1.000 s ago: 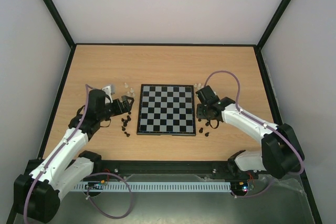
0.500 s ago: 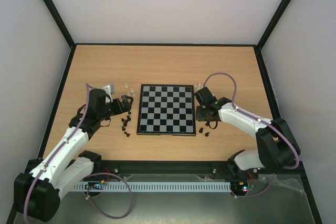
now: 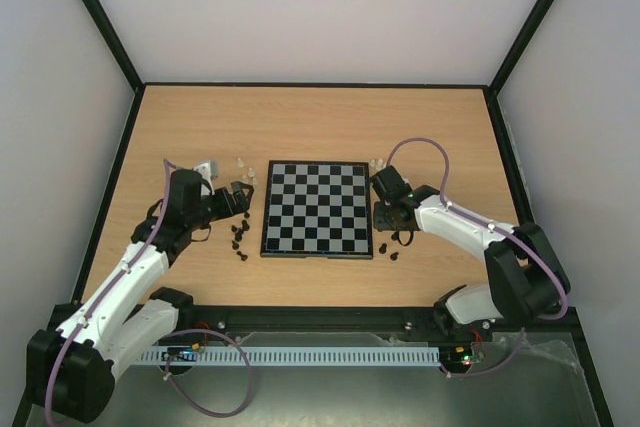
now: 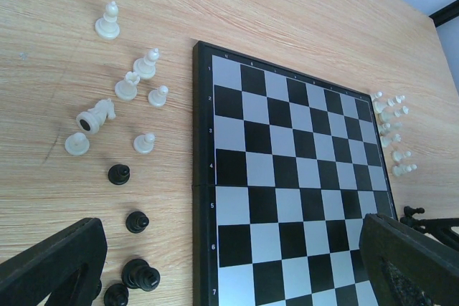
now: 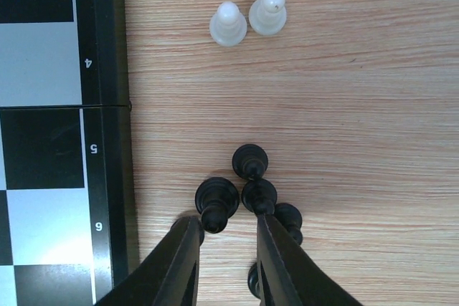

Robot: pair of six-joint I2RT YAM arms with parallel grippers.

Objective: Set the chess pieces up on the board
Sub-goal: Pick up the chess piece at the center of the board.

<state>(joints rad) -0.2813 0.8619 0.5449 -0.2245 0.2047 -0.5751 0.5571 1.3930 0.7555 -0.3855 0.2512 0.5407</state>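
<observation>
Moved since a second ago: the right arm only, its elbow drawn in toward frame centre and the right gripper (image 3: 386, 209) shifted slightly left toward the board (image 3: 317, 208); left arm, board and pieces unchanged. Item, board: square, so no long axis, lying flat mid-table (image 3: 320, 122) with its edges parallel to the table's; in the left wrist view its numbered edge runs top to bottom of the frame, 1 uppermost. Item, whitish pieces: one cluster off the upper-left corner of the board (image 3: 243, 167), another off the upper-right corner (image 3: 377, 163); upright, save a knight (image 4: 97, 115) on its side, long axis running lower left to upper right. Item, black pieces: one group left of the board's lower half (image 3: 238, 237), one right of it (image 3: 383, 247), apparently upright. Left arm: stretched forward, left gripper (image 3: 240, 199) just left of the board, fingers spread wide. Right arm: bent, wrist pointing down over the right-hand black group; fingers narrowly apart, one black piece (image 5: 217, 200) at their tips, close to the finger at frame left; whether it is clamped cannot be told.
</observation>
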